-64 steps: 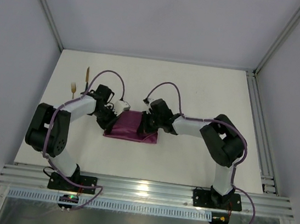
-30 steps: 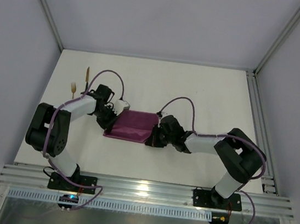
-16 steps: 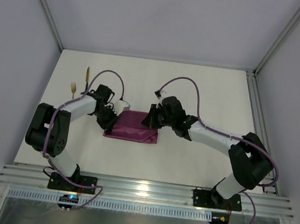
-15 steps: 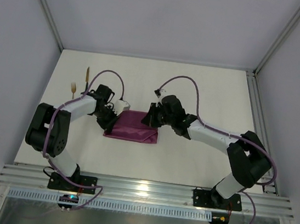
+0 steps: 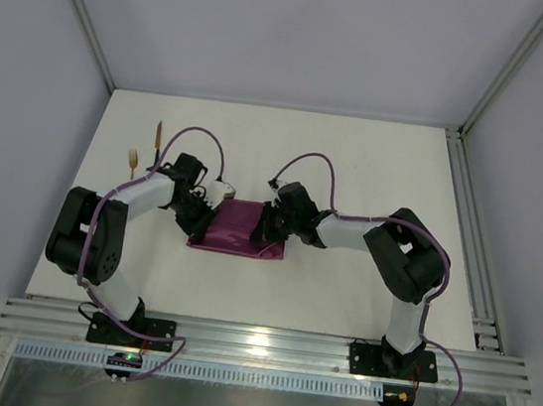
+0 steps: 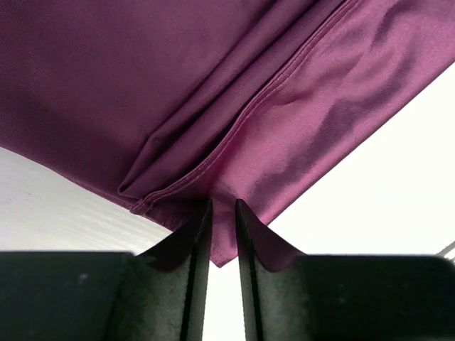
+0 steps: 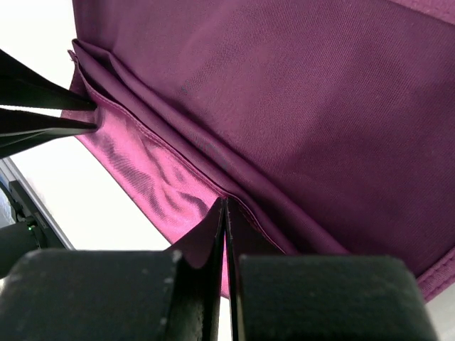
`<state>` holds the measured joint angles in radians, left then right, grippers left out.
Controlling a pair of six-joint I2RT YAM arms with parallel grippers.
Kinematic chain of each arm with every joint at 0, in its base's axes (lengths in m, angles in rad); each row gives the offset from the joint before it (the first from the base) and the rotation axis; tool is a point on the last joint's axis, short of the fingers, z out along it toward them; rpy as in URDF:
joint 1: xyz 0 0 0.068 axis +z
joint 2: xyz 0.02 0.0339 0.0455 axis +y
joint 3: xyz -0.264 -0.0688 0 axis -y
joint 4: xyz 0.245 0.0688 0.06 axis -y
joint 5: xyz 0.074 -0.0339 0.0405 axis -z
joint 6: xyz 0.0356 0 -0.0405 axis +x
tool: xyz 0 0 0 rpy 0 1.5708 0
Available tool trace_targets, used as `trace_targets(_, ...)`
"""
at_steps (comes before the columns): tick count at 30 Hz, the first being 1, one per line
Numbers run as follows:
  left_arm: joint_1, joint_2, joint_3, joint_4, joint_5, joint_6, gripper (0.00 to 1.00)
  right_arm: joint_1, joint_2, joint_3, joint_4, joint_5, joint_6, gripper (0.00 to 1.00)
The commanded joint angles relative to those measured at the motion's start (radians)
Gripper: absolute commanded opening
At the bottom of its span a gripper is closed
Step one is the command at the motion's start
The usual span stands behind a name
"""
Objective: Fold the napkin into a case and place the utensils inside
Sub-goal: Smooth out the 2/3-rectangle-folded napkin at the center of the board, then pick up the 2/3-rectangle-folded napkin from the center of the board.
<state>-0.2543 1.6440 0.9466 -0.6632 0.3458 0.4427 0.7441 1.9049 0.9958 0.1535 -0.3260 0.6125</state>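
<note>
The magenta-purple napkin [image 5: 237,234] lies folded into a flat rectangle in the middle of the white table [image 5: 357,164]. My left gripper [image 5: 205,212] is at its left end; in the left wrist view the jaws [image 6: 222,206] are nearly closed with a corner of the napkin [image 6: 213,85] between them. My right gripper [image 5: 267,224] is at the napkin's right part, shut [image 7: 225,202] on a hemmed fold edge of the napkin [image 7: 284,106]. The left fingers [image 7: 35,89] show at that view's left edge. The gold fork [image 5: 133,161] and knife [image 5: 158,134] lie at the far left, apart from the napkin.
An aluminium rail [image 5: 263,344] runs along the near edge with both arm bases on it. A second rail [image 5: 468,229] runs down the right side. Grey walls enclose the table on three sides.
The right arm swung from the napkin's near right side to its far right edge, then back onto the cloth. A raised flap now lies flat. The left arm has not moved.
</note>
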Motion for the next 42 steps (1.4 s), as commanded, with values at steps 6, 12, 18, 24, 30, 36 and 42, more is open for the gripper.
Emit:
trace_targets(6, 0.061, -0.081, 0.076, -0.058, 0.094, 0.013, 0.34, 0.005, 0.014, -0.022, 0.018, 0.047, 0.02, 0.04)
trace_targets(12, 0.155, -0.101, 0.182, 0.008, 0.036, -0.053, 0.48, 0.006, 0.013, -0.01, 0.012, 0.05, 0.007, 0.04)
trace_targets(18, 0.155, 0.147, 0.334, 0.01, 0.034, -0.091, 0.54, 0.005, 0.016, -0.013, 0.018, 0.048, 0.006, 0.04)
trace_targets(24, 0.155, 0.306, 0.434, -0.032, 0.059, -0.096, 0.57, 0.005, 0.013, -0.028, 0.027, 0.045, 0.006, 0.04)
trace_targets(30, 0.155, 0.342, 0.432, -0.068, 0.128, -0.079, 0.5, 0.006, 0.008, -0.036, 0.031, 0.05, 0.004, 0.04)
trace_targets(36, 0.153, 0.333, 0.41, -0.165, 0.121, -0.036, 0.45, 0.005, 0.0, -0.031, 0.031, 0.057, 0.007, 0.04)
trace_targets(42, 0.153, 0.298, 0.385, -0.138, 0.177, -0.03, 0.09, 0.006, 0.019, -0.023, 0.031, 0.059, 0.013, 0.04)
